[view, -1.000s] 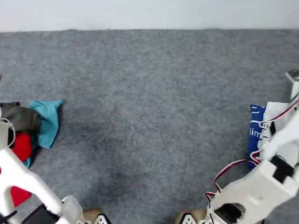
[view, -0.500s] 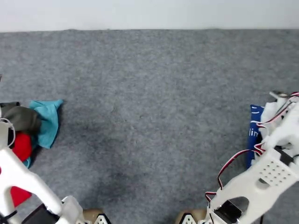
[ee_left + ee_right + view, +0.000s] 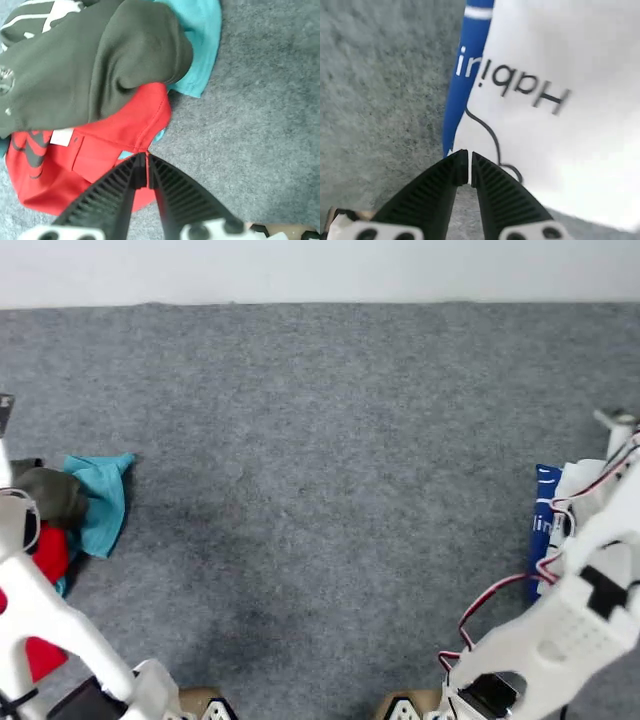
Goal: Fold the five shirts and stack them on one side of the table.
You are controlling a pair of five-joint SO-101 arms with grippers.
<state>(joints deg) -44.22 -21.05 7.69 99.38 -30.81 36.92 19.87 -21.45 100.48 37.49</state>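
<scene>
Three loose shirts lie heaped at 9 o'clock on the bench (image 3: 330,440): an olive shirt (image 3: 100,65) rumpled on top, a red shirt (image 3: 115,135) under it, a teal shirt (image 3: 200,30) spread out toward the bench's middle; at 3 o'clock a white shirt (image 3: 560,100) lies flat on a blue shirt (image 3: 470,75), the blue edge showing toward the bench's middle. The left arm (image 3: 40,620) rises from 7 o'clock over the heap; the left end effector (image 3: 145,160) has its fingers pressed together, tips at the red shirt's hem; whether they pinch it I cannot tell. The right arm (image 3: 570,630) leans from 5 o'clock over the stack; the right end effector (image 3: 470,157) is closed too, tips at the white shirt's near edge. A broad span of grey felt runs between heap and stack; the far edge meets a pale wall (image 3: 320,270) at 12 o'clock.
</scene>
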